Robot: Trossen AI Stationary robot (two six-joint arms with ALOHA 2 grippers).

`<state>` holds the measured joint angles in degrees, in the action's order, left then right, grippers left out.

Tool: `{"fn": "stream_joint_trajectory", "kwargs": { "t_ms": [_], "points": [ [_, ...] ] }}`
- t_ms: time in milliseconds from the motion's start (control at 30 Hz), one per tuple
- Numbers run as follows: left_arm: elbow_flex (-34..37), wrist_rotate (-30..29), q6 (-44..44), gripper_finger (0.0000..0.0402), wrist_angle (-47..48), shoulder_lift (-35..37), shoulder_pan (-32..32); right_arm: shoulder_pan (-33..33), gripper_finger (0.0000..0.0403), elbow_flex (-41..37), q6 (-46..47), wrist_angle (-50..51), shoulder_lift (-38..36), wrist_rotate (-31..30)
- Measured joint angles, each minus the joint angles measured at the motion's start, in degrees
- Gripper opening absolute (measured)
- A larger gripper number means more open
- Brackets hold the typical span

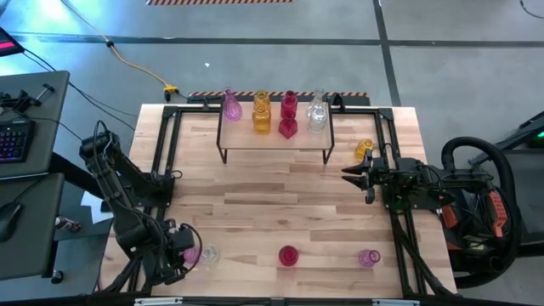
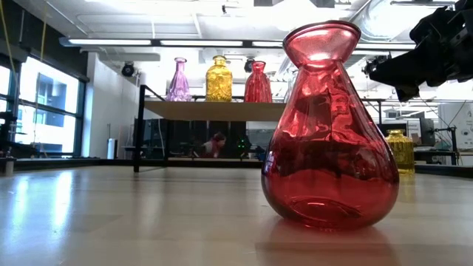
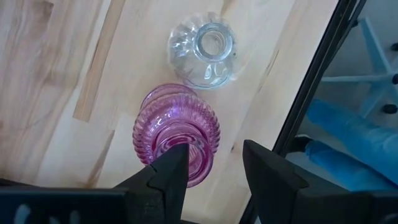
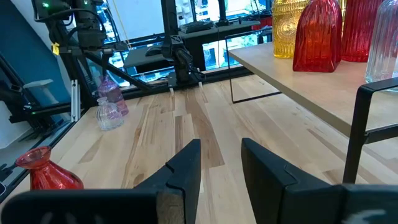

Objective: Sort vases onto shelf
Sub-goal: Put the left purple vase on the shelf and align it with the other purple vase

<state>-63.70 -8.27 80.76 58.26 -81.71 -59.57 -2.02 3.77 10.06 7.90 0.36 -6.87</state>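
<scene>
Tabletop [image 1: 255, 195] bears 1 ribbed, translucent pink vase [image 3: 177, 134] beside left gripper [image 3: 214, 171].

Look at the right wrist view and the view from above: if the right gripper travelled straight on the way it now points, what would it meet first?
Probably nothing nearby. The right gripper points across bare wooden tabletop, passing in front of the raised wooden shelf. Depth is unclear, but the black frame rail at the far side looks like the first obstacle.

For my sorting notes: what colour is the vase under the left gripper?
Pink, with ribbed glass; the left wrist view shows it best.
</scene>
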Motion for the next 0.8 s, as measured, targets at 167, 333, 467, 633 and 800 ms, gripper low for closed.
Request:
{"fn": "stream_joint_trajectory", "kwargs": {
  "t_ms": [167, 333, 467, 633, 800],
  "points": [
    [0.02, 0.04, -0.36, 0.0145, 0.05, 0.0, 0.0, 0.01, 0.0099, 0.0, 0.0, 0.0, 0.0, 0.0],
    [0.04, 0.35, -0.97, 0.0145, 0.22, 0.0, 0.0, 0.0, 0.0099, 0.0, 0.0, 0.0, 0.0, 0.0],
    [0.04, 0.91, -1.11, 0.0145, 0.63, 0.0, 0.02, 0.0, 0.0099, 0.01, 0.0, 0.0, 0.0, 0.0],
    [0.1, 1.14, -1.29, 0.0129, 1.39, -0.02, 0.02, 0.02, 0.0099, 0.02, 0.0, 0.0, 0.0, 0.0],
    [0.14, 1.11, -0.01, 0.0089, 2.0, -0.03, 0.03, 0.02, 0.0099, 0.0, 0.0, 0.0, 0.0, -0.01]
  ]
}}
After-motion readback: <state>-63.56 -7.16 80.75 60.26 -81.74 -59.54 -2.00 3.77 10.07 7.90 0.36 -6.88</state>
